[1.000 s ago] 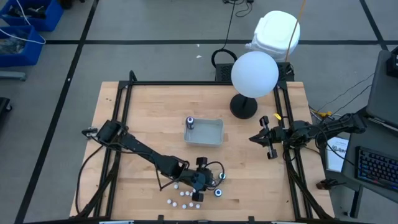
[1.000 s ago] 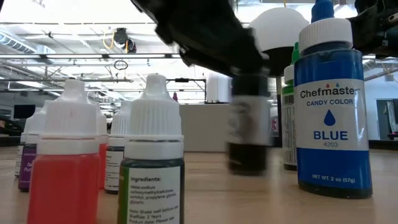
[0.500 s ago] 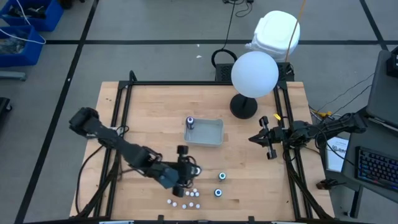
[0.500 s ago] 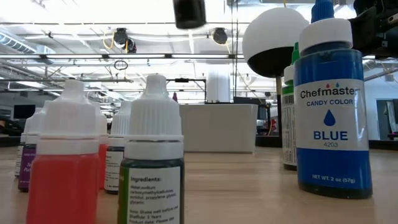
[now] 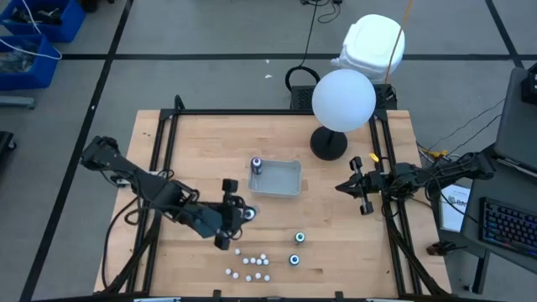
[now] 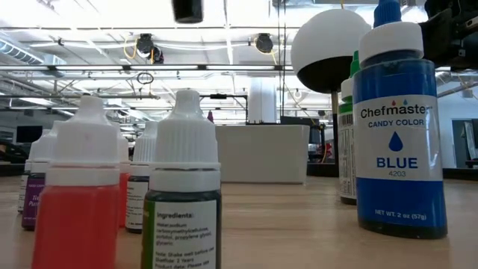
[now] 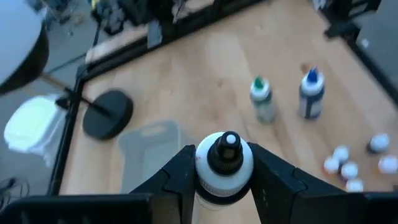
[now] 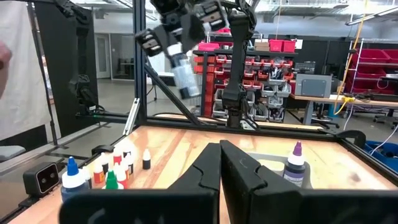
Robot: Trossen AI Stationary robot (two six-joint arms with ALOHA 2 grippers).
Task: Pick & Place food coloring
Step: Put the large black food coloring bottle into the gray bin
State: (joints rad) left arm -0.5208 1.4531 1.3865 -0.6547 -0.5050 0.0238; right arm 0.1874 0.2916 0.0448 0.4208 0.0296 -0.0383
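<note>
Between the left gripper's dark fingers a round, white-collared food coloring bottle is clamped at a tilt, lifted clear above the wooden bench beside the shallow grey tray. One purple-tipped bottle stands in that tray. Small white-capped bottles are clustered near the front edge. The right gripper is parked at the right rail, fingers together.

- A shallow grey tray lies near the middle of the wooden table.
- A white globe lamp on a round black base stands beyond the tray, toward the table's far right corner.
</note>
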